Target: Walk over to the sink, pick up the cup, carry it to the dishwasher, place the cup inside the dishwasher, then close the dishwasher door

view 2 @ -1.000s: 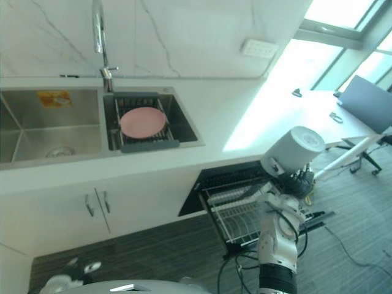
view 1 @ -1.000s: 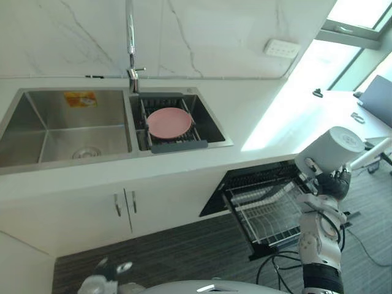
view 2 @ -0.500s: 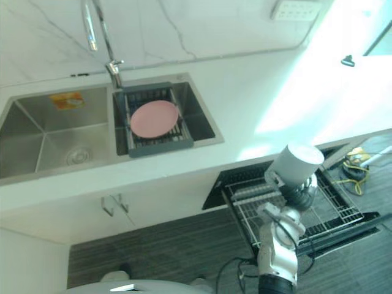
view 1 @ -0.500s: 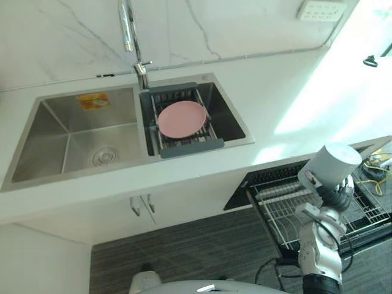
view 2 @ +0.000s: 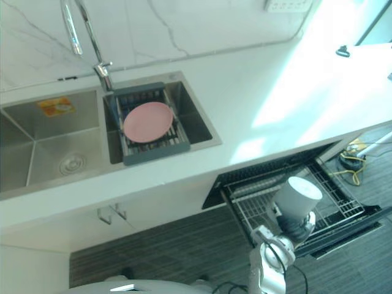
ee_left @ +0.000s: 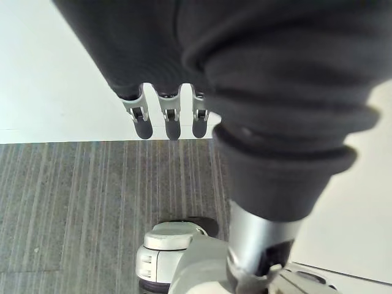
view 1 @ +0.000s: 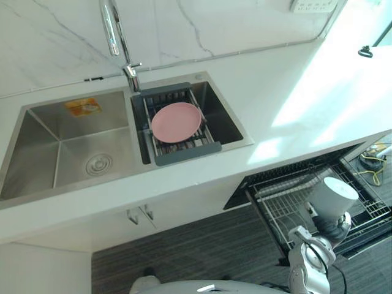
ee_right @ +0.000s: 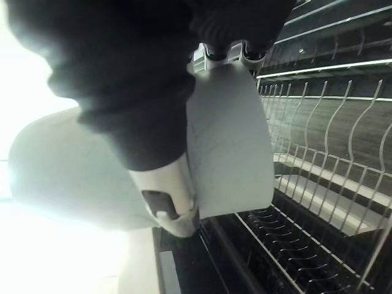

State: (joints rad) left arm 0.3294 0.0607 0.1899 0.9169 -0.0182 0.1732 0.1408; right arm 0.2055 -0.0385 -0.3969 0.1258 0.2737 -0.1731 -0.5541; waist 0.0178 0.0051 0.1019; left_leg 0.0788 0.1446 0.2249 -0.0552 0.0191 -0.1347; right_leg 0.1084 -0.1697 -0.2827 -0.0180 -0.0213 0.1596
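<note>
A pale grey cup (view 1: 331, 196) hangs above the pulled-out wire rack (view 1: 283, 207) of the open dishwasher, at the lower right. My right hand (view 1: 335, 225) is shut on the cup from below. In the right wrist view the cup (ee_right: 233, 141) fills the space between my thumb and fingers (ee_right: 228, 54), with the rack's wires (ee_right: 331, 159) just past it. The left hand (ee_left: 170, 122) hangs by my side with straight fingers over the striped floor.
A double steel sink (view 1: 73, 141) is set in the white counter (view 1: 288, 92), with a tall tap (view 1: 116, 37) behind it. A pink plate (view 1: 176, 121) lies on a grey drain rack over the right basin. The dishwasher door (view 2: 358, 222) lies open under the rack.
The camera has swung and tilted down. My right hand has lowered the cup from counter-edge height to just above the dishwasher rack.
</note>
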